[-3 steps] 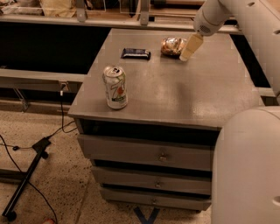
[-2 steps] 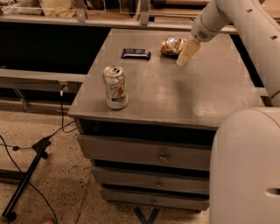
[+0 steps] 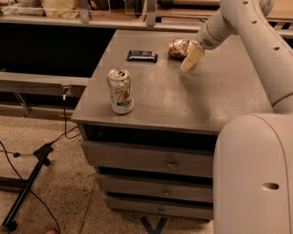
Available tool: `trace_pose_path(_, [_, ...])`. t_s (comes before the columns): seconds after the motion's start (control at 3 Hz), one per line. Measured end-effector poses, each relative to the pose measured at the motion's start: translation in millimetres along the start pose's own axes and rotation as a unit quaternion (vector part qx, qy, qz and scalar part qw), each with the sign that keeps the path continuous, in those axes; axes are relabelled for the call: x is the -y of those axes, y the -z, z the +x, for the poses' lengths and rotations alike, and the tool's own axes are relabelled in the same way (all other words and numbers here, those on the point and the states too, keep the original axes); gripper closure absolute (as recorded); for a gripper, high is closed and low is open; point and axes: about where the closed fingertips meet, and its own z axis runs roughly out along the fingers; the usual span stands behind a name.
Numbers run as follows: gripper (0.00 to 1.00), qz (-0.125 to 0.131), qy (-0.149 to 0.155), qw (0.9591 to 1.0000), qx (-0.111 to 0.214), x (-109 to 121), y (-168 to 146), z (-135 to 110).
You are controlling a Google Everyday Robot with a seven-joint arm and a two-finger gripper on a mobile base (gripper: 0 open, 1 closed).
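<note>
My gripper [image 3: 191, 59] hangs over the back right part of the grey cabinet top [image 3: 183, 91], its tan fingers pointing down and to the left. Just behind it lies a shiny crumpled snack bag [image 3: 177, 48], the nearest thing to it. A dark flat bar in a wrapper [image 3: 141, 55] lies further left at the back. Near the front left corner stands an upright white soda can [image 3: 121, 90], well away from the gripper. Nothing is seen in the gripper's hold.
The cabinet has drawers [image 3: 151, 160] under its top. My white arm [image 3: 256, 55] and base [image 3: 254, 178] fill the right side. A dark stand with cables [image 3: 32, 178] lies on the floor at the left. Shelving [image 3: 91, 9] runs along the back.
The gripper has come down and a little to the left, from beside the snack bag to just in front of it. The can, bar and bag have not moved.
</note>
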Motion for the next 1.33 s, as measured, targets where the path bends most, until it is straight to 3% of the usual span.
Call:
trace_pose_path(0.33, [0.0,-0.004,-0.024,0.9993,0.028,3.9,-5.6,-5.2])
trace_pose_path(0.67, [0.18,-0.006,-0.022,0.9994,0.026,2.2,-8.9,-5.6])
trace_pose_path(1.33, [0.65,-0.012,-0.022,0.9994,0.024,-2.0,-17.5,-5.8])
